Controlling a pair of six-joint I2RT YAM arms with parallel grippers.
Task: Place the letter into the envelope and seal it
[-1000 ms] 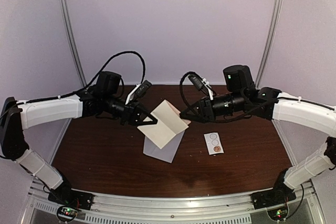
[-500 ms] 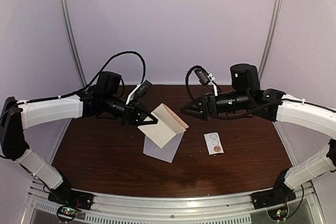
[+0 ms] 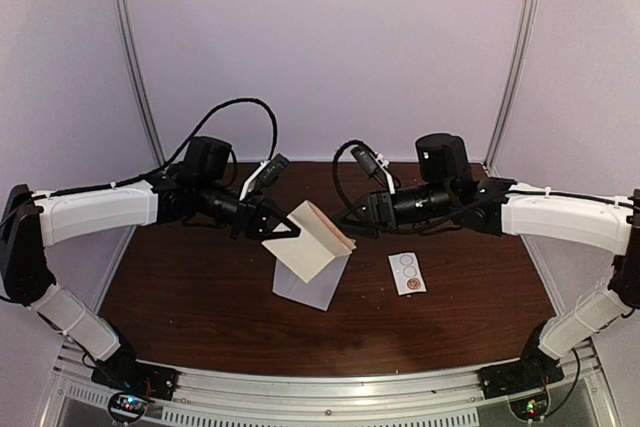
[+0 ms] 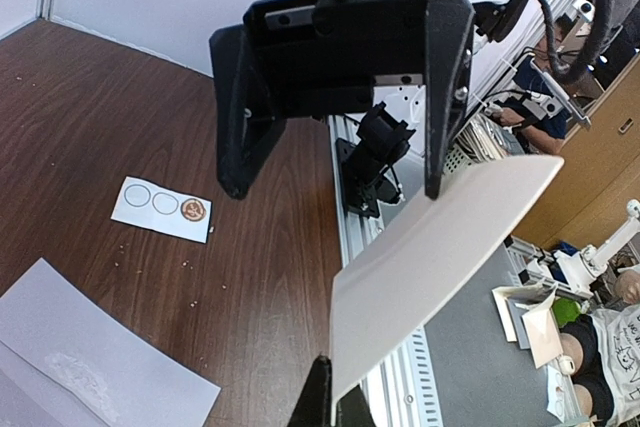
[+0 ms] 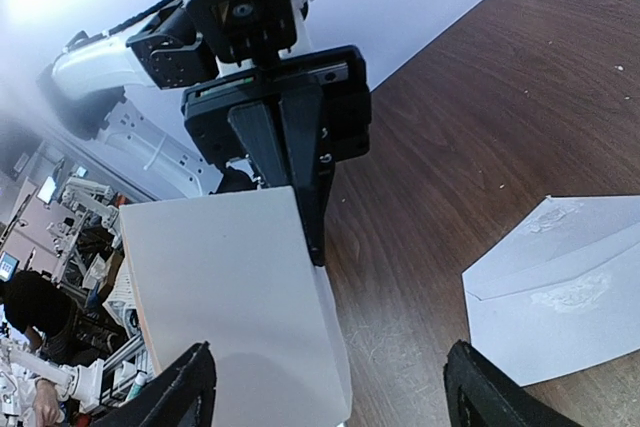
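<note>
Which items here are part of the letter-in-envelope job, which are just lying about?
Job: letter, pinched in left claw; envelope, flat on table beneath; right claw, open beside the letter.
Lying about: sticker strip, untouched, right of envelope; possibly the seal.

right fingers (image 5: 482,394) opened, letter (image 3: 312,243) released

The folded paper letter (image 3: 305,247) is cream-white with a peach upper edge, the rectangular paper envelope (image 3: 315,292) pale grey-white, the wooden table (image 3: 180,287) dark brown and grained, and the small sticker strip (image 3: 407,273) white with two outlined circles and one orange-brown disc.
</note>
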